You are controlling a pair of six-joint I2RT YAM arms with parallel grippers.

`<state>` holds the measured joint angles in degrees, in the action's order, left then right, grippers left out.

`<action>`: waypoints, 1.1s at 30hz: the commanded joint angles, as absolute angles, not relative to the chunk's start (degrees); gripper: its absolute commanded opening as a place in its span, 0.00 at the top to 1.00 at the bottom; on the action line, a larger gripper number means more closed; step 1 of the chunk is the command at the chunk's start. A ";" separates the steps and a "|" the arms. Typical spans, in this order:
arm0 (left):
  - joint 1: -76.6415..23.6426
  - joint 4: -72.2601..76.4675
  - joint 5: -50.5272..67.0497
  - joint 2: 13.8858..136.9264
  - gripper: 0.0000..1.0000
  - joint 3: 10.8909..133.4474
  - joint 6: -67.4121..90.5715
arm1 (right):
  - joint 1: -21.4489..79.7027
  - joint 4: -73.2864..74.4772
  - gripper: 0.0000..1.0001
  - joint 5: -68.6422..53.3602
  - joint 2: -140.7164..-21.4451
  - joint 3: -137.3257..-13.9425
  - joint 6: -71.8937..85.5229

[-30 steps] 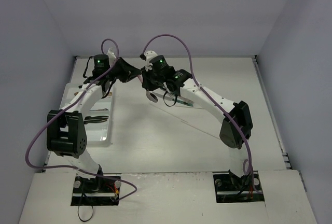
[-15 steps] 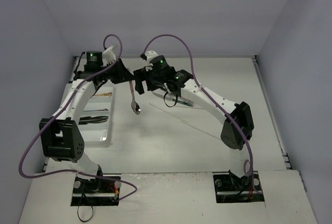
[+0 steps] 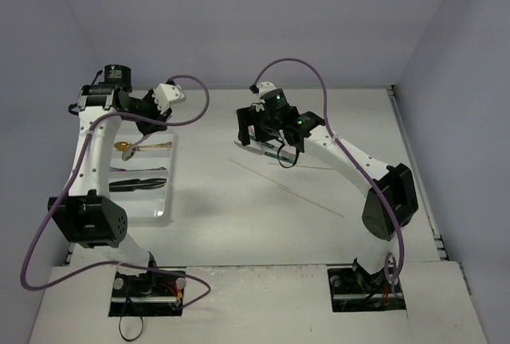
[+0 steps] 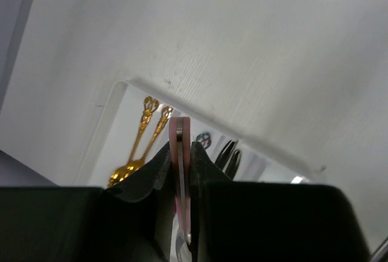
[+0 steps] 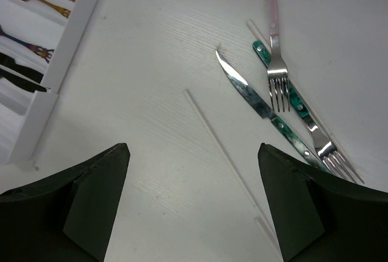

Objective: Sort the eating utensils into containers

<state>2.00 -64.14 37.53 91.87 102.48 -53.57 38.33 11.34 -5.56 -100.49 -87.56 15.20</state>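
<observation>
A: Left pincer (image 4: 180,156)?

B: Clamped on the pink spoon (image 4: 179,130), its handle edge-on between the jaws. A second ago the right pincer had that spoon in mid-air between the arms; now the left arm has swung it out over the tray (image 4: 151,90).

A: And the right pincer (image 5: 193,153)?

B: Jaws wide, nothing in them; it let go during the hand-over and has pulled back over the tabletop (image 5: 139,50), above the unsorted pieces.

A: What lies under the spoon?

B: The gold spoons (image 4: 143,130) share the end compartment; the black knives (image 4: 228,153) sit in another further along. The pink spoon hangs above the tray, not yet down; which slot it is over, I cannot tell.

A: So where does that leave things?

B: Hand-over finished, I'd say; this piece only needs lowering and releasing, probably near the other spoons.

A: Still out?

B: A pink fork (image 5: 276,62) lying across a green fork (image 5: 297,107); a green knife (image 5: 239,83) just beside them; thin sticks (image 5: 212,125) nearby; the right arm looks placed to take one next.
</observation>
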 commanded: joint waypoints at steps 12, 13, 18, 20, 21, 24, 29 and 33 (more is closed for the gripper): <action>4.48 -68.38 33.33 109.87 1.00 111.81 -94.42 | 37.00 9.04 0.17 -5.11 -96.27 -85.54 16.68; 4.48 -68.38 33.03 111.14 1.00 112.11 -94.71 | 37.00 9.10 0.17 -4.91 -96.10 -85.33 16.84; 4.60 -68.38 30.91 114.35 1.00 111.06 -96.59 | 36.90 9.24 0.17 -3.93 -95.44 -84.49 17.52; 4.78 -68.34 30.21 115.21 1.00 110.28 -97.03 | 36.86 9.35 0.17 -3.59 -95.29 -84.16 17.70; 4.87 -68.31 29.99 115.83 1.00 110.13 -97.00 | 36.88 9.39 0.17 -3.31 -95.20 -84.09 17.74; 5.24 -68.32 28.97 117.43 0.99 110.21 -96.73 | 36.62 9.40 0.17 -3.16 -95.36 -84.05 17.73; 5.91 -68.38 26.57 120.02 0.86 111.01 -96.87 | 36.37 9.68 0.17 -3.16 -95.54 -84.20 17.48; 6.22 -68.38 25.73 120.72 0.77 111.33 -96.87 | 35.96 9.92 0.17 -3.16 -95.54 -84.13 17.35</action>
